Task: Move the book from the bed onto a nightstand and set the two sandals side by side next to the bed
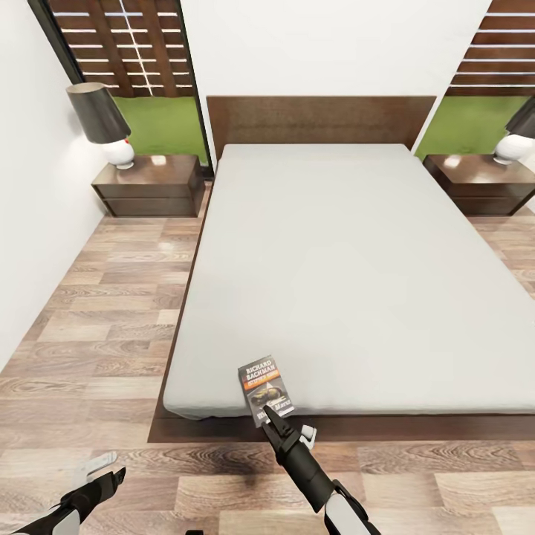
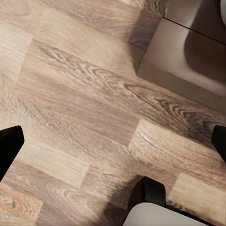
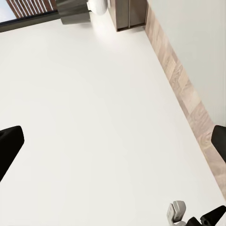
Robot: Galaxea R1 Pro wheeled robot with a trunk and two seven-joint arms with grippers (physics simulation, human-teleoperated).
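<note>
The small thin paperback book [image 1: 266,390], dark-covered with white author lettering and an orange band, lies flat on the near edge of the large low bed's pale grey-white mattress [image 1: 349,275], a little left of the mattress's middle. Its long axis runs roughly near-to-far, tilted slightly, with its near short end at or just over the mattress edge.

The right gripper [image 1: 269,420], black-fingered on a black and white arm, reaches up from the near side and its tip meets the book's near end. The book therefore lies straight ahead of this gripper, just beyond its fingertips, and the fingers point nearly along the book's length. Whether the jaws stand apart or are closed on the cover I cannot tell from the head view; in the right wrist view the two dark finger edges sit wide at the frame's sides with mostly white wall between them, which suggests they are spread.

The left gripper [image 1: 100,472] hangs low over the grey-brown wood-plank floor [image 1: 89,334], well to the left of the book, and holds nothing; its wrist view likewise shows fingers spread.

The right arm is plainly nearer. The low dark brown glossy nightstand [image 1: 148,186] at far left, with a dark-shaded lamp [image 1: 100,119] on it, stands well apart.
</note>
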